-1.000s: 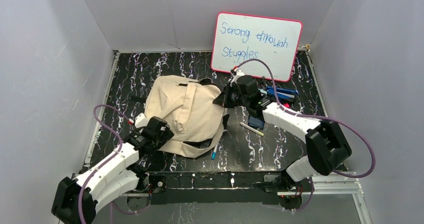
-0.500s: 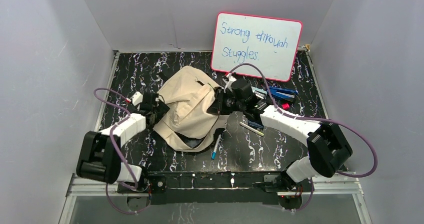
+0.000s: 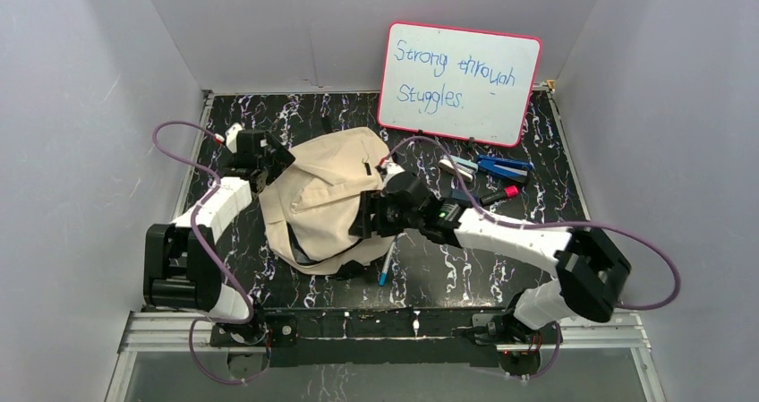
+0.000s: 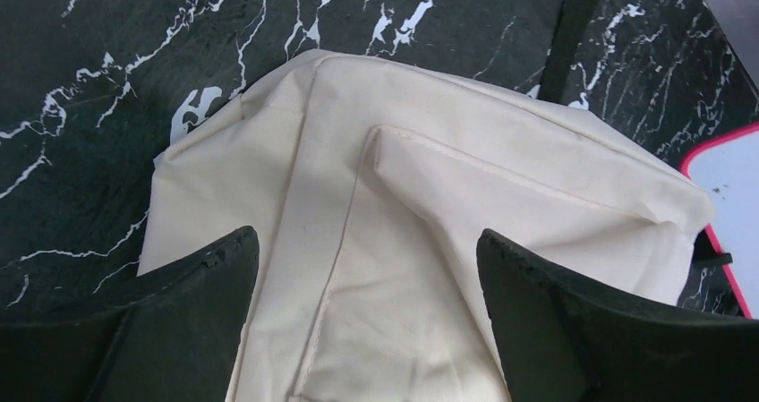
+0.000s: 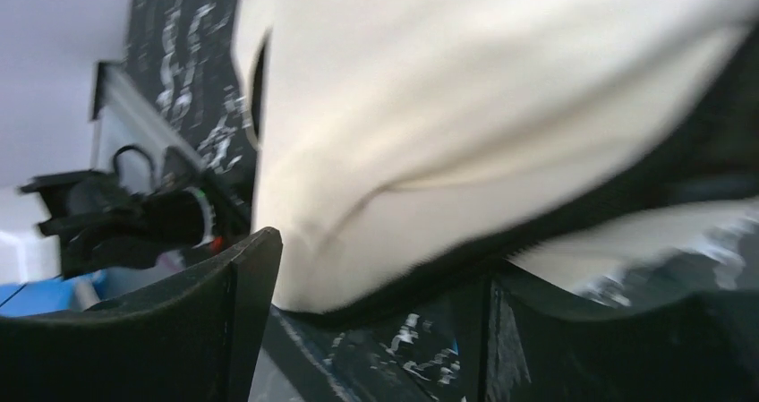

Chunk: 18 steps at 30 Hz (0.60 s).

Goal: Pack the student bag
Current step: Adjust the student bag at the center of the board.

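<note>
student bag (image 3: 324, 196) blocks centre, stationery (image 3: 503, 164) far right, front open

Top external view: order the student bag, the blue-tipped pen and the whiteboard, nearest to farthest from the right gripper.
1. student bag, right at the right gripper, on its left.
2. blue-tipped pen, toward the arm bases.
3. whiteboard, against the back wall.

Left arm reaches toward the far-left corner of the tabletop (image 3: 447, 272), left pincer (image 4: 365, 241) spread wide; right arm stretches leftward, right pincer (image 5: 380, 268) likewise parted.
</note>
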Tool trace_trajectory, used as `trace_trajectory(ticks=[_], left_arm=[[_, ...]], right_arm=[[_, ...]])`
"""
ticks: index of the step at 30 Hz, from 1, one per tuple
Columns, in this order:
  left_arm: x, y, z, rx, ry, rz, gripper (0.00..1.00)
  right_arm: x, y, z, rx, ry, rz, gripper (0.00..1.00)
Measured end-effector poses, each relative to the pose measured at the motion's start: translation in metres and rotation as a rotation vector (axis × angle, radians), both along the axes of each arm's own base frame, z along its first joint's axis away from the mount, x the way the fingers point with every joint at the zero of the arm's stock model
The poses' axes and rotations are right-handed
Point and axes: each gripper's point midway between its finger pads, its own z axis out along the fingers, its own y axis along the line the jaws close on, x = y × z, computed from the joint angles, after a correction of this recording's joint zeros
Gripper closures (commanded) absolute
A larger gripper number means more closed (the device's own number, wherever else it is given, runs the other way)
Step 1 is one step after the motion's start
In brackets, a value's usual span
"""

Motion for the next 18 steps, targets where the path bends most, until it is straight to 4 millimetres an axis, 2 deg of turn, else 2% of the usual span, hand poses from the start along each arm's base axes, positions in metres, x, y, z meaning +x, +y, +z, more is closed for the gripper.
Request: trace_trajectory(ticks=[2,3,5,10,12,15,17,18], left_arm=[[-0.003,0.001,0.010,0.017,-0.017,-0.019,0.12],[-0.004,0.001,0.015,0.026,-0.024,-0.030,0.13],[-0.006,0.001,0.024,0.043,-0.042,-0.057,0.14],[-0.011,-0.015,0.037,0.085,-0.067,-0.176,0.14],[-0.012,-0.035,0.041,0.110,-0.075,-0.256,0.14],[-0.018,-0.082,0.050,0.136,-0.103,-0.415,0.16],[-0.025,-0.114,0.052,0.132,-0.119,-0.519,0.16],[-0.028,-0.124,0.051,0.131,-0.122,-0.552,0.16]], right_arm=[[0.008,-0.021,0.002,-0.054,-0.053,-0.065,0.22],[0.014,-0.038,0.007,-0.096,-0.102,-0.117,0.20],[0.022,-0.054,0.014,-0.129,-0.155,-0.168,0.20],[0.049,-0.099,0.027,-0.230,-0.273,-0.286,0.32],[0.065,-0.114,0.025,-0.266,-0.291,-0.325,0.36],[0.087,-0.133,0.014,-0.320,-0.297,-0.356,0.39],[0.095,-0.135,0.005,-0.337,-0.287,-0.332,0.41],[0.099,-0.132,0.003,-0.337,-0.284,-0.312,0.43]])
